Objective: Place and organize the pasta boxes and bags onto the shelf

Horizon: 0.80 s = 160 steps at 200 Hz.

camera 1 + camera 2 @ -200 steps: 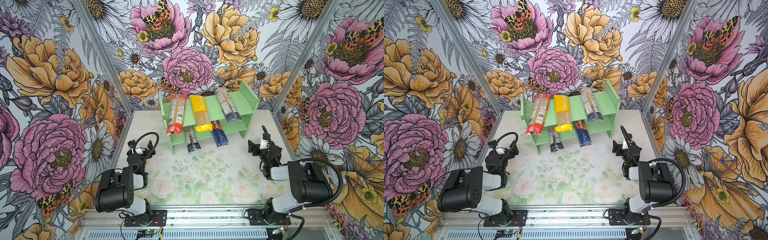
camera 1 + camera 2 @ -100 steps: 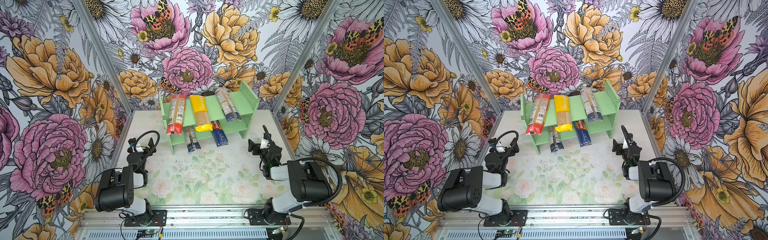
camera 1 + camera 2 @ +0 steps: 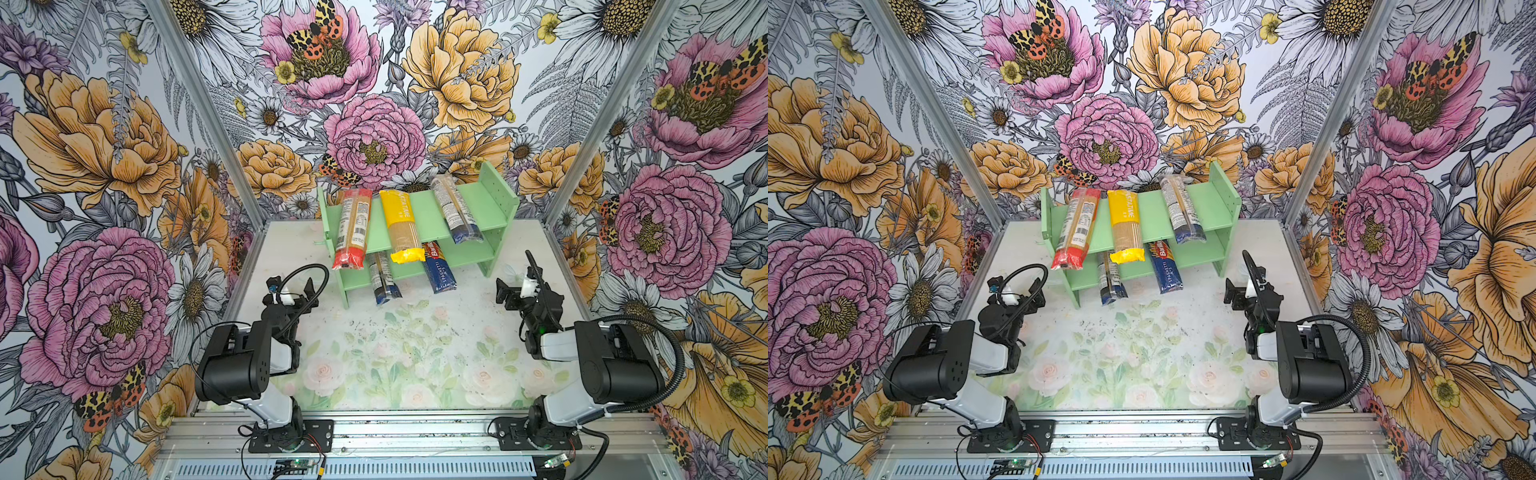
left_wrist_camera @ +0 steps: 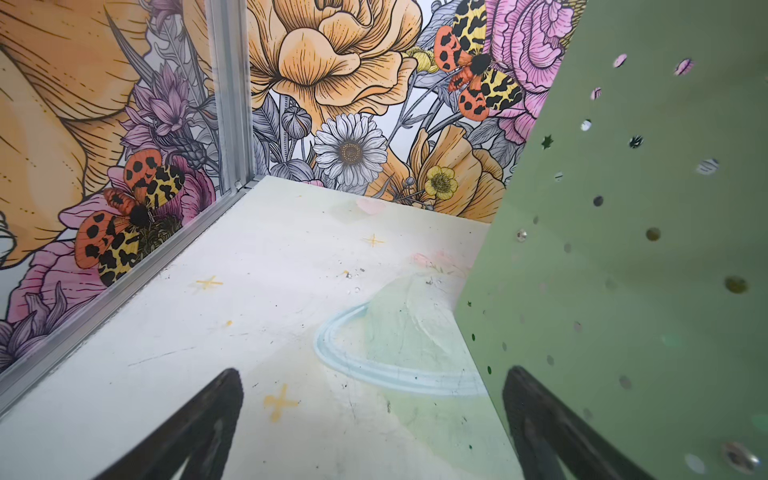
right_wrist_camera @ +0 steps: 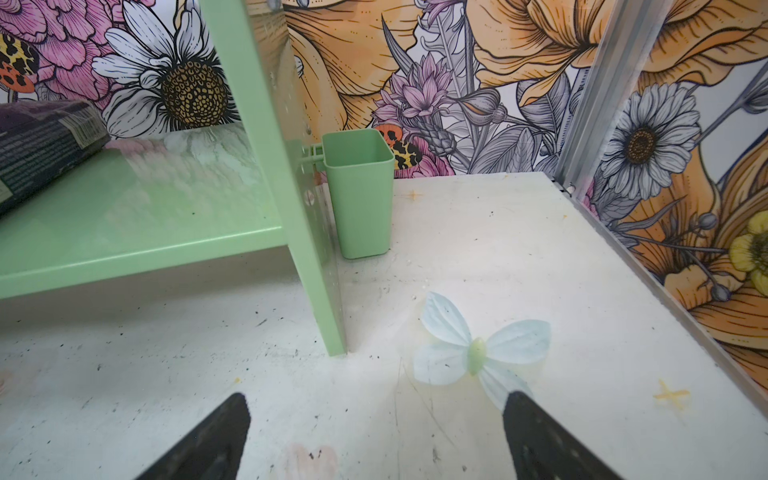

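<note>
Right hand [image 5: 376,399] widened, left hand [image 4: 374,374] spread, both seemingly empty

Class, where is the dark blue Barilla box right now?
In both top views the Barilla box lies on the lower tier of the shelf, jutting past its front edge, just right of a blue-ended bag.

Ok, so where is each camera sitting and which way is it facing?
Both top views: high at the front, looking down at the shelf and table; left arm and right arm show.
Left wrist: low, facing the shelf's drilled side panel; open left tool shows.
Right wrist: low, facing the shelf's other end and green cup; open right tool shows.
Shared: every view sees the shelf.
</note>
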Each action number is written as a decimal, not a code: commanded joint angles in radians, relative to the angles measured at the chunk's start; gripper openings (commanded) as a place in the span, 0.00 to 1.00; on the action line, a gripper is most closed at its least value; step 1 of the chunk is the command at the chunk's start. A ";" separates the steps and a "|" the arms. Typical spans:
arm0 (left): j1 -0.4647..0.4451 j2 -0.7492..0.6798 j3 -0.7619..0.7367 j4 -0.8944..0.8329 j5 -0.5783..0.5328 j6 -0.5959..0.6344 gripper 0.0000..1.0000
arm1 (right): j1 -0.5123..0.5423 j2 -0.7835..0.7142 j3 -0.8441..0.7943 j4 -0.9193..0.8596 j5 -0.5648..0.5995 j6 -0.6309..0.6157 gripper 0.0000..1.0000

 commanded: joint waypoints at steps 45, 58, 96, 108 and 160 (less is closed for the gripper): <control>-0.010 -0.014 0.020 -0.003 -0.013 0.029 0.99 | 0.008 -0.002 0.017 0.014 0.025 0.002 1.00; -0.013 -0.018 0.032 -0.032 -0.013 0.034 0.99 | 0.008 -0.002 0.015 0.017 0.035 0.004 1.00; -0.034 -0.030 0.110 -0.192 0.003 0.068 0.99 | 0.010 -0.003 0.014 0.018 0.039 0.004 1.00; -0.050 -0.033 0.129 -0.235 -0.009 0.087 0.99 | 0.010 -0.003 0.014 0.019 0.041 0.007 1.00; -0.074 -0.035 0.150 -0.279 -0.032 0.110 0.99 | 0.009 -0.002 0.015 0.018 0.046 0.007 0.99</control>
